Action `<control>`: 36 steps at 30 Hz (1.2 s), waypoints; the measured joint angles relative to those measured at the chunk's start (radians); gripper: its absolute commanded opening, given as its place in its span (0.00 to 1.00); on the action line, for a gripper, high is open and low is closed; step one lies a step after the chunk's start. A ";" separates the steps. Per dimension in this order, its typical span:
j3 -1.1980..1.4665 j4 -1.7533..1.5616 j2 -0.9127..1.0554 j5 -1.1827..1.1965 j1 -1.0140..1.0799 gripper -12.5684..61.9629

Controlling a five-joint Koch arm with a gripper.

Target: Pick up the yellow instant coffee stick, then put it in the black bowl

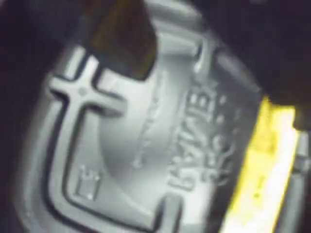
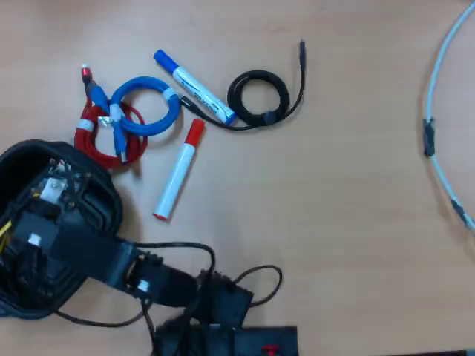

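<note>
The wrist view looks straight down into the black bowl (image 1: 146, 145), whose glossy ridged bottom with embossed print fills the frame. The yellow instant coffee stick (image 1: 265, 165) lies inside the bowl along its right wall, blurred. One dark finger (image 1: 124, 43) shows at the top left and another dark shape at the upper right, well apart, so my gripper (image 1: 204, 73) looks open with nothing between the jaws. In the overhead view my gripper (image 2: 48, 189) hangs over the bowl (image 2: 104, 204) at the lower left. A sliver of the yellow stick (image 2: 4, 227) shows at the frame's left edge.
In the overhead view, a red-capped white marker (image 2: 177, 172), a blue-capped marker (image 2: 194, 87), coiled red and blue cables (image 2: 122, 119) and a coiled black cable (image 2: 260, 96) lie above and right of the bowl. A pale cable (image 2: 438, 119) curves along the right edge.
</note>
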 measured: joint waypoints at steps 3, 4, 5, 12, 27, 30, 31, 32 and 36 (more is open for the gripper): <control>0.000 0.035 0.049 0.000 0.012 0.61; 0.000 0.043 0.061 0.000 0.023 0.61; 0.000 0.054 0.069 0.000 0.038 0.60; 0.000 0.103 0.106 -0.020 0.261 0.60; 0.290 0.161 0.192 -0.221 0.801 0.61; 0.469 0.078 0.282 -0.255 0.839 0.61; 0.528 0.037 0.319 -0.275 0.848 0.60; 0.581 -0.005 0.357 -0.290 0.861 0.60; 0.807 -0.126 0.511 -0.307 0.950 0.60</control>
